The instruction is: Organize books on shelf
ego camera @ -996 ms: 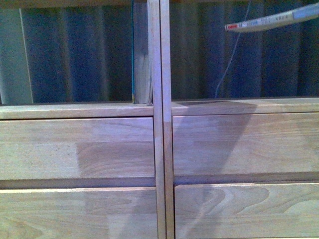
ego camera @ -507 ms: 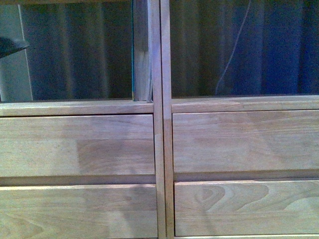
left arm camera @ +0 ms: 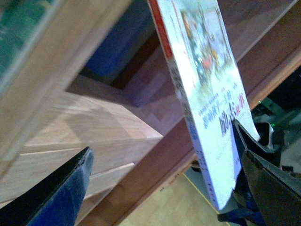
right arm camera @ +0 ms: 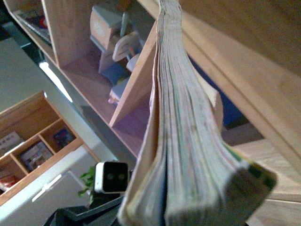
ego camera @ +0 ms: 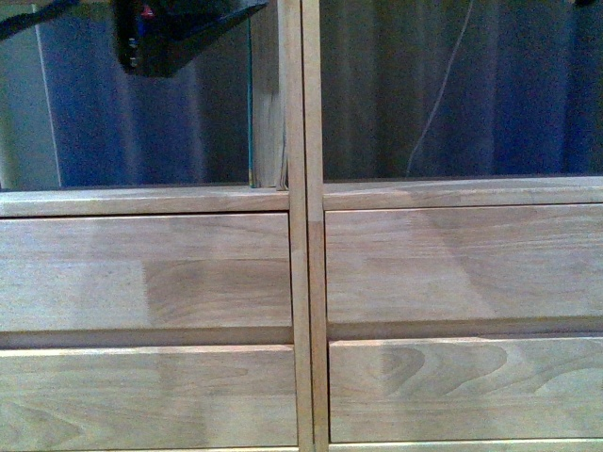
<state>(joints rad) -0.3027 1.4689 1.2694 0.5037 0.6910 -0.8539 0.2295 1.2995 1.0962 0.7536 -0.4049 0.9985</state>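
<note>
Books at the shelf point(ego camera: 141, 282), one against my left gripper point(left arm camera: 160, 141).
Front view: the teal-edged book point(ego camera: 267, 104) stands upright against the centre divider point(ego camera: 303, 56), in the left compartment. Left wrist: jaws wide apart, the white paperback point(left arm camera: 207, 80) touching one finger point(left arm camera: 268, 183). Right wrist: a thick book point(right arm camera: 183, 141) fills the frame edge-on; my right gripper is out of sight, so I cannot tell its hold.

On the front camera I get a dark blue pleated curtain point(ego camera: 122, 132) as backdrop; a thin white cord point(ego camera: 441, 89) hangs in front of it; a pale wall strip point(ego camera: 19, 104) sits at far left; my right wrist feed shows a small white two-lens camera point(right arm camera: 112, 177) beside green leaves point(right arm camera: 88, 181); the left wrist feed catches pale tan floor point(left arm camera: 169, 202).
</note>
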